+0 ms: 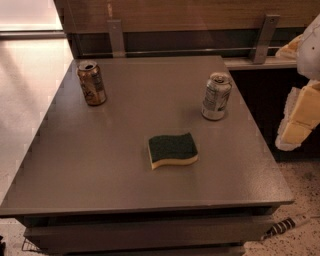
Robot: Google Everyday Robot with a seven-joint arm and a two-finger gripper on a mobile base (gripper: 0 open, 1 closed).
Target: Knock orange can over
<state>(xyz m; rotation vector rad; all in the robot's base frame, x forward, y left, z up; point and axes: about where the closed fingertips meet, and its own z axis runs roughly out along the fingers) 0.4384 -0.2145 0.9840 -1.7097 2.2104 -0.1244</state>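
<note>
- The small orange-brown aluminium drink can [91, 83] with the silver top is standing upright in the far left corner of the flat grey-brown bench [100, 165], pretty close to the back and left edges.
- Over on the far right side of the bench there's a silver-white can with greenish print [216, 96], also upright. It's well apart from the orange can.
- Nearer the front, roughly in the middle, a rectangular sponge with a dark green top and yellow underside [172, 150] lies flat. It's not touching either can.
- The robot's pale yellow and white claw [299, 120] hangs at the right edge of the shot, out past the right side of the bench and above the floor, nowhere near the orange can. Honestly can't tell how far open it is from this angle, and I don't see anything in it.
- Behind the bench there's a wooden wall panel [190, 15] with two grey metal brackets [115, 37].
</note>
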